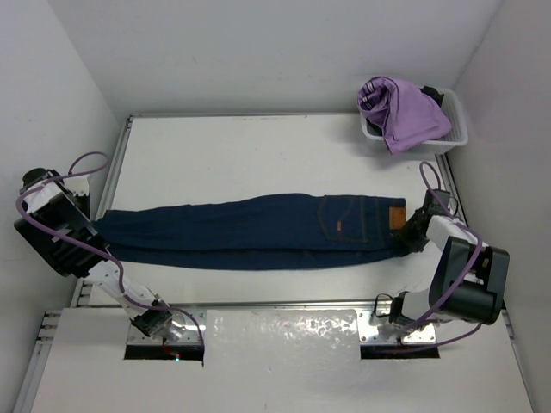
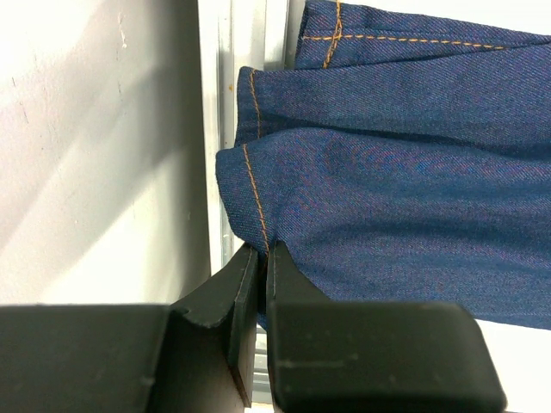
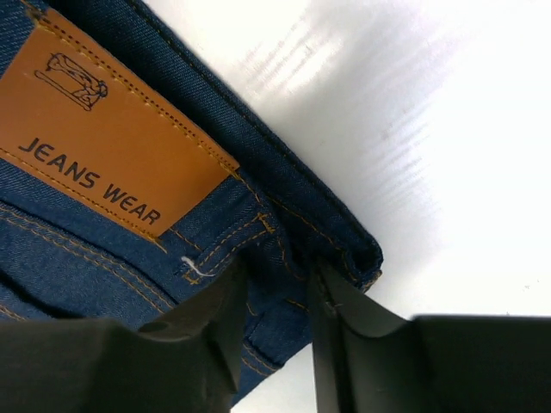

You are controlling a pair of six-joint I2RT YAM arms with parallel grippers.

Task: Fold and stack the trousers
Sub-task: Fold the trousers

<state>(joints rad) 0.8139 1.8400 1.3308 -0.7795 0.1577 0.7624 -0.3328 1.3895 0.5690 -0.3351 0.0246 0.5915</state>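
The dark navy trousers (image 1: 258, 228) lie flat and stretched left to right across the table, legs laid one on the other. The waistband with its tan patch (image 1: 396, 215) is at the right and the hems are at the left. My left gripper (image 1: 96, 228) is at the hem end. In the left wrist view the left gripper (image 2: 263, 258) is shut on the orange-stitched hem edge of the trousers (image 2: 387, 198). My right gripper (image 1: 411, 234) is at the waistband corner. In the right wrist view the right gripper (image 3: 280, 280) is closing on the thick waistband fold beside the patch (image 3: 103, 146).
A white basket (image 1: 461, 131) at the back right holds a lilac-purple garment (image 1: 400, 112). A metal rail (image 2: 219, 129) runs along the table's left edge by the grey wall. The right wall stands close behind my right arm.
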